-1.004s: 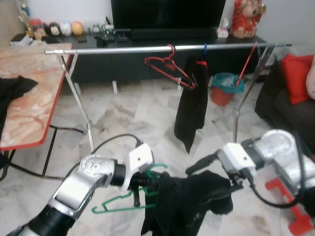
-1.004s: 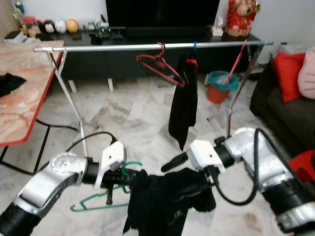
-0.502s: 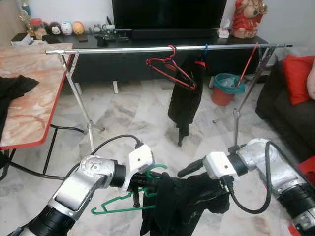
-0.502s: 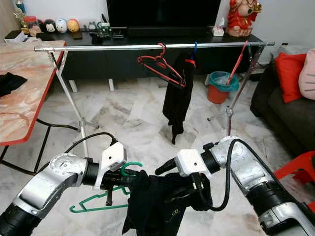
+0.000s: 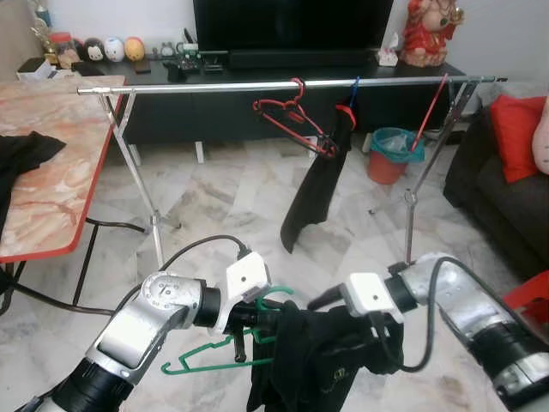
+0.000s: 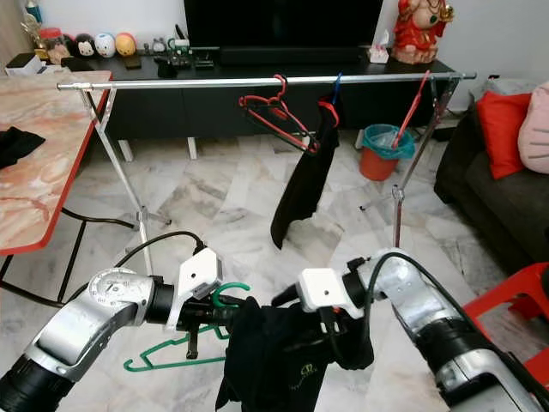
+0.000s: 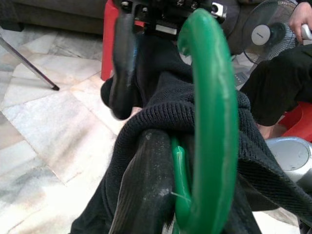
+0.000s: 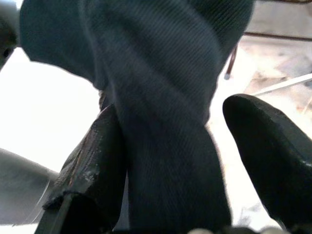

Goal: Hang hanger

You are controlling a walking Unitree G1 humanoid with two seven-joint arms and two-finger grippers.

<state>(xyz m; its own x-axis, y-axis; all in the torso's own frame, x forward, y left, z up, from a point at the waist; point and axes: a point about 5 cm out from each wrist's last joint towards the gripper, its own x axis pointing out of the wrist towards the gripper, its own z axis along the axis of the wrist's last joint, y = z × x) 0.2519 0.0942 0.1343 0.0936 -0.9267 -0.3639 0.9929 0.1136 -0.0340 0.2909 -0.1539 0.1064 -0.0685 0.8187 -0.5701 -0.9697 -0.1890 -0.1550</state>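
Left gripper [image 5: 244,330] clamped on the green hanger [image 5: 214,360], low above the marble floor [image 5: 232,202]. Black garment [image 5: 322,365] draped over that hanger, just right of the left gripper. Right gripper [image 5: 364,339] pressed into the garment's far side; in the right wrist view, fingers [image 8: 265,146] spread with a fold of black cloth between them, one touching the fabric, so not pinched tight.

Well beyond both grippers, a silver clothes rail [image 5: 214,87] across the room, carrying a red hanger [image 5: 292,116], a second black garment [image 5: 313,184] tilted out to the left, and a thin red rod [image 5: 429,112] leaning near its right end. Behind the rail, a dark TV cabinet [image 5: 214,116] under a black screen [image 5: 292,26]. Far left of the left gripper, a marble-patterned worktop [image 5: 47,172] with red edging. Beyond the right gripper, an orange bin [image 5: 390,154] and a dark sofa [image 5: 502,193] with a red cushion [image 5: 519,124].
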